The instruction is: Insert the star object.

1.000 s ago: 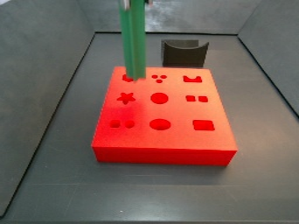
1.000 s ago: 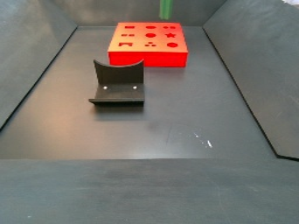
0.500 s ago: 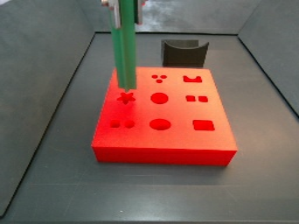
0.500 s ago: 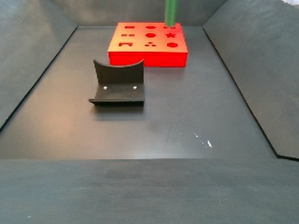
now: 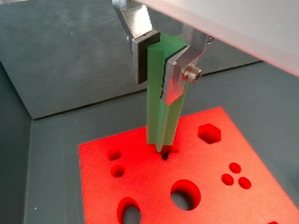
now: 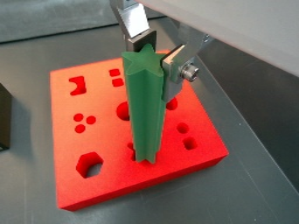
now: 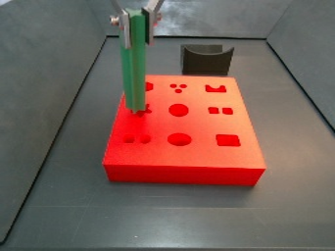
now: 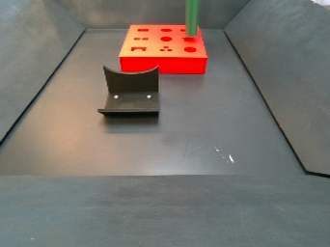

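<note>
The flat red block (image 7: 183,137) with shaped holes is seen on the dark floor. Over it, the long bright green star rod (image 5: 163,96) is held upright, its lower end at the block's top, clamped in the gripper (image 5: 162,59), which is pointed straight down.

Both side views face the red block (image 7: 183,137) from opposite ends; wrist views look down the claw (image 5: 163,57).

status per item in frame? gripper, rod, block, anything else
gripper: above the red block, shut on the star object.
star object: upright, held, lower tip at the block's top face; how deep it sits cannot be told.
red block: flat on the floor, other holes empty.
fixture: on the floor, apart from the block, empty.
</note>
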Robot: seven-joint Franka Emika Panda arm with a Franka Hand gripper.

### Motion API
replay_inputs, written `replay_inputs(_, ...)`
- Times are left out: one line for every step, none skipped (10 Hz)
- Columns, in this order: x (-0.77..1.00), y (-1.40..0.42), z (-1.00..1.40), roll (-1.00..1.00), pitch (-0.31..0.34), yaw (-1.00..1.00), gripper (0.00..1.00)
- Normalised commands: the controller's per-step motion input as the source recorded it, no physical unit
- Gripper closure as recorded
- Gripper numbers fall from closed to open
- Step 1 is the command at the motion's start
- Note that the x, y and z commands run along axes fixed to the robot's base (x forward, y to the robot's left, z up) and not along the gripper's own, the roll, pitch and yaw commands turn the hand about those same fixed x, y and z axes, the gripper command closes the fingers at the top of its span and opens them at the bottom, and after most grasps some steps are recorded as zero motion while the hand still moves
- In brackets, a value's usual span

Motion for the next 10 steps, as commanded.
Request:
replay_inputs(0.2, 0.0, 0.0, 0.0, 0.119, 0.27, 1.0)
replay_inputs(0.51, -0.04, 0.04, 0.0, 0.174, 0.35, 1.0)
replay_inputs(0.25, 0.0, 0.0, 0.0, 0.12, 0.32, 1.0)
replay_inputs(0.0, 0.05, -0.06, -0.02, 0.017, 0.21, 1.0)
replay_inputs(0.0, 0.1, -0.02, -0.02, 0.0, 0.2, 1.0)
replay_inputs(0.0, 0.21, 0.0, 0.0, 0.0, 0.2, 1.0)
replay_inputs(-0.02, 0.15, 0.0, 0.0, 0.0, 0.08, 1.0)
replay_inputs(0.0, 0.02, 0.03, 0.04, 0.0, 0.19, 1.0)
replay_inputs(-0.03, -0.13, 0.12, 0.19, 0.0, 0.26, 1.0)
replay_inputs(-0.08, -0.23, 0.1, 0.32, 0.0, 0.3, 1.0)
